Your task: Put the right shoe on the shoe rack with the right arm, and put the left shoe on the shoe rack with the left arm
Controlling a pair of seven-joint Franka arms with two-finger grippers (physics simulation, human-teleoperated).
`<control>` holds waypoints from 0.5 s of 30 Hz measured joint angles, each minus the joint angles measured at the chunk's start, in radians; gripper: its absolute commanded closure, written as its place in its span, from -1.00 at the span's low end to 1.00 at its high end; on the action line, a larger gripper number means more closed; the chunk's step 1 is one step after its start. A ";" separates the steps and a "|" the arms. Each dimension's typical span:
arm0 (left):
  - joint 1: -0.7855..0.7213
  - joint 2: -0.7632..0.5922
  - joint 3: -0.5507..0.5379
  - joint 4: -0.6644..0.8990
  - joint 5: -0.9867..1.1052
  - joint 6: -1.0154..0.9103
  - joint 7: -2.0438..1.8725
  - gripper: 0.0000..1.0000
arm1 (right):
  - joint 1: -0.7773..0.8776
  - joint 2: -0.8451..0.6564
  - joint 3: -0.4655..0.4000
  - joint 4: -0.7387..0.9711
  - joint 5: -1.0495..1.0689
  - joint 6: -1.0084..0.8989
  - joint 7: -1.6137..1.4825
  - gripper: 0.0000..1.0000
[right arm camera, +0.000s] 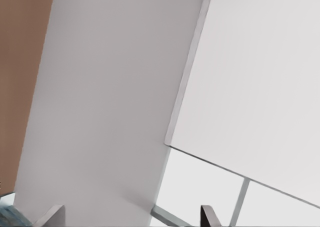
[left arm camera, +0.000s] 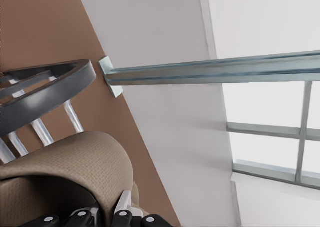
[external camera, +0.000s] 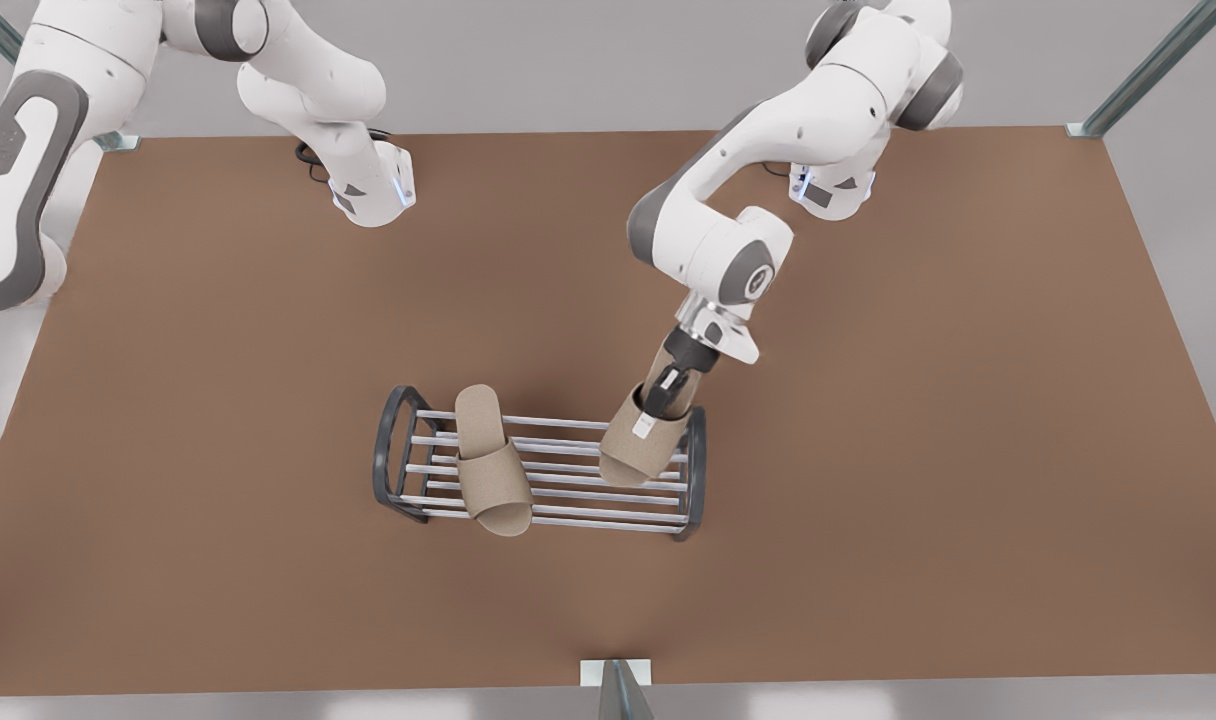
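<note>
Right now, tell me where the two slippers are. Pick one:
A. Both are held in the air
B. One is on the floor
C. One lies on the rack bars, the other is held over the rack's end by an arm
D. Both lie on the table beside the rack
C: one slipper lies free across the shoe rack bars, while the left gripper has its jaws shut on the other slipper at the rack's end on the front view's right.
</note>
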 measured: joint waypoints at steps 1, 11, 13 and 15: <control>-0.029 0.008 0.023 0.001 0.000 0.000 0.000 0.57 | 0.022 0.013 -0.007 0.044 -0.141 -0.166 0.085 -1.00; -0.170 0.123 0.187 0.127 0.000 -0.003 -0.023 0.57 | 0.250 0.045 -0.026 0.266 -0.737 -0.857 1.001 -1.00; -0.170 0.130 0.187 0.137 0.000 -0.007 -0.028 -1.00 | 0.241 0.027 -0.022 0.341 -0.769 -0.979 1.169 -1.00; -0.175 0.132 0.188 0.137 0.000 -0.014 -0.033 -1.00 | 0.179 -0.031 0.085 0.338 -0.821 -1.071 1.332 -1.00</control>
